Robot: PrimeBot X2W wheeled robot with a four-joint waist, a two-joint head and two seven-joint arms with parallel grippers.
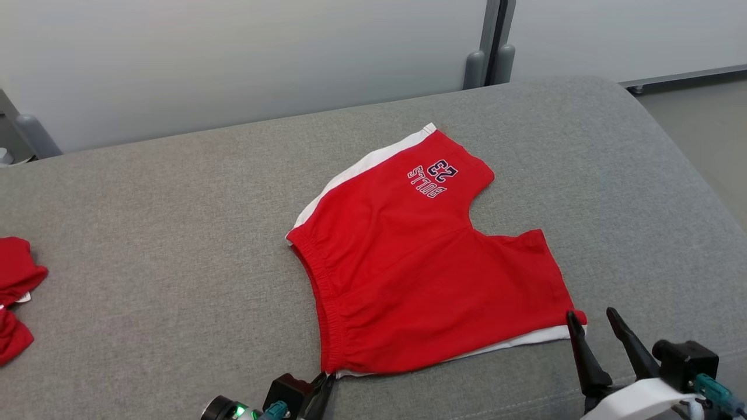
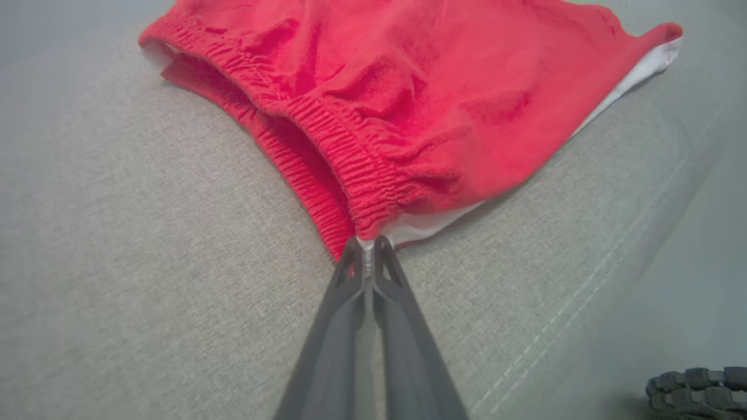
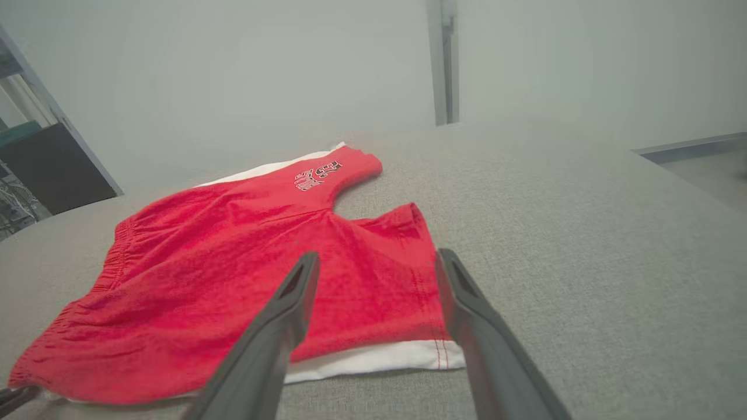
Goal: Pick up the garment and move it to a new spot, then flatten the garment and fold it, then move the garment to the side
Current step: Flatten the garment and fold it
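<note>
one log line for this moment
left claw: shut on red shorts waistband corner | right claw: open by leg hem | surface: grey cushion

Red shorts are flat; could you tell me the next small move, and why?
Probably close the right tool on the near hem corner of the red shorts: the left tool pinches the waistband corner, while the right stands open at that hem.
</note>
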